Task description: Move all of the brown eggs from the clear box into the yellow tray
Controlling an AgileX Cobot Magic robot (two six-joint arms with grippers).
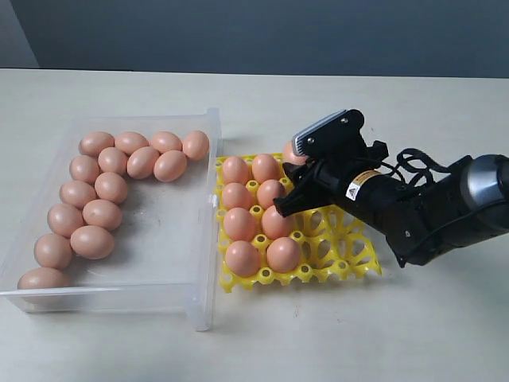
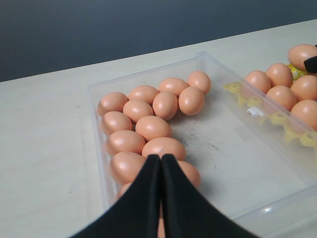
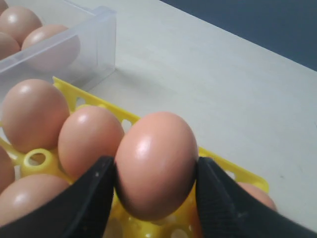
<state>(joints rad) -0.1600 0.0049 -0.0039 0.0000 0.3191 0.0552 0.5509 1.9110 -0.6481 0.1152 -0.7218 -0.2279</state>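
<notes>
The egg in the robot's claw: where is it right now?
The held egg is in the right gripper at the yellow tray's far edge in the exterior view, just right of that row's two eggs.

Counter (image 1: 262, 350): pale beige, matte, plain surface, lying beneath the right tool (image 3: 156, 168) and spreading out on every side of it. Backdrop (image 1: 262, 36): dark blue-grey, flat, past the counter's far edge, well apart from the tool.

I work over a smooth, pale cream tabletop (image 1: 318, 334) in soft, even light. Behind it stands a plain dark blue-grey wall (image 1: 278, 32), lighter grey at its left end.
</notes>
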